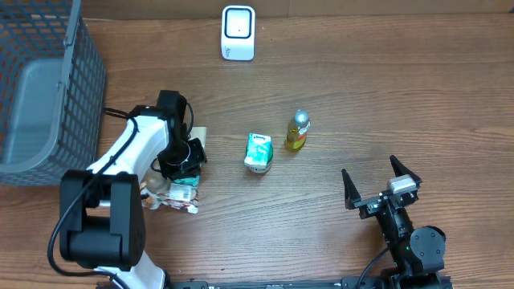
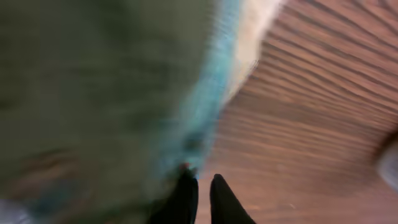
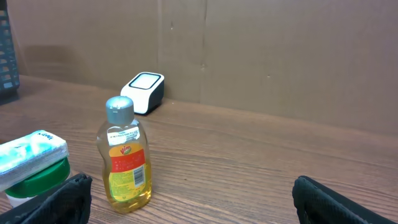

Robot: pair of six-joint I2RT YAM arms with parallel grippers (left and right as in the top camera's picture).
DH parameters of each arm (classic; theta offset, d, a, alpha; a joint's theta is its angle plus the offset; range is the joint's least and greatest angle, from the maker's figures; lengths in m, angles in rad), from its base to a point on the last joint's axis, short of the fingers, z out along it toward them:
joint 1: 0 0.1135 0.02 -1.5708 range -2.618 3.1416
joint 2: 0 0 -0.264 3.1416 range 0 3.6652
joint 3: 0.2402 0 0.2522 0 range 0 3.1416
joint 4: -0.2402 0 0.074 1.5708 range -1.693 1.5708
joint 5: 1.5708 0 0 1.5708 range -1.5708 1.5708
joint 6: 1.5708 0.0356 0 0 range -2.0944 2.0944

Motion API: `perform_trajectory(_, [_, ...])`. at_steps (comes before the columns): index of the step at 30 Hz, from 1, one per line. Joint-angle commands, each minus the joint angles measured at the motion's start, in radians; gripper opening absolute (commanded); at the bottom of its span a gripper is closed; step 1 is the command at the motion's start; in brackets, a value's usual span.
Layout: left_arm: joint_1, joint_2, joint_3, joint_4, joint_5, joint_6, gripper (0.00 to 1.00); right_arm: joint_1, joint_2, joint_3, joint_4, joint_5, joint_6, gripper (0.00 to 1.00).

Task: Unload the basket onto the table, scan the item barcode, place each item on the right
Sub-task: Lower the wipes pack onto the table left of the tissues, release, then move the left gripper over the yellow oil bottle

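The white barcode scanner (image 1: 238, 33) stands at the table's far edge and also shows in the right wrist view (image 3: 144, 91). A yellow dish-soap bottle (image 1: 296, 131) (image 3: 126, 158) stands upright mid-table, its barcode label facing the right wrist camera. Beside it lies a teal-and-white pack (image 1: 259, 151) (image 3: 30, 155). My left gripper (image 1: 181, 160) (image 2: 200, 180) is down over a small heap of packets (image 1: 178, 193) at the left. Its jaws are almost together, beside a blurred teal-edged pack (image 2: 205, 93); a grip does not show. My right gripper (image 1: 376, 183) (image 3: 196, 208) rests open, near right.
A grey mesh basket (image 1: 76, 72) fills the far left corner. A beige packet (image 1: 197, 136) lies just beyond the left gripper. Bare wood stretches between the bottle and the right arm, and a brown cardboard wall (image 3: 261, 56) backs the table.
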Motion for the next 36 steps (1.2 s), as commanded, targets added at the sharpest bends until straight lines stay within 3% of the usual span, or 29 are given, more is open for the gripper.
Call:
perform_trajectory(1, [-0.005, 0.032, -0.009, 0.020, -0.066, 0.035, 0.17, -0.003, -0.010, -0.011, 0.003, 0.006, 0.002, 1.00])
perform_trajectory(8, [-0.005, 0.018, 0.076, 0.027, 0.263, 0.153, 0.20, -0.003, -0.010, -0.011, 0.003, 0.006, 0.002, 1.00])
perform_trajectory(12, [-0.007, -0.009, 0.247, -0.043, 0.269, 0.174, 0.34, -0.003, -0.010, -0.011, 0.003, 0.006, 0.002, 1.00])
perform_trajectory(17, [-0.060, -0.020, 0.539, -0.163, 0.188, 0.223, 0.49, -0.003, -0.010, -0.011, 0.003, 0.006, 0.002, 1.00])
perform_trajectory(21, [-0.162, -0.020, 0.683, -0.162, 0.135, 0.248, 0.62, -0.003, -0.010, -0.011, 0.003, 0.006, 0.002, 1.00])
perform_trajectory(25, [-0.293, -0.016, 0.700, -0.077, 0.054, 0.264, 0.75, -0.003, -0.010, -0.011, 0.003, 0.006, 0.002, 1.00])
perform_trajectory(36, [-0.587, 0.071, 0.698, 0.040, -0.325, 0.264, 0.84, -0.003, -0.010, -0.011, 0.003, 0.006, 0.002, 1.00])
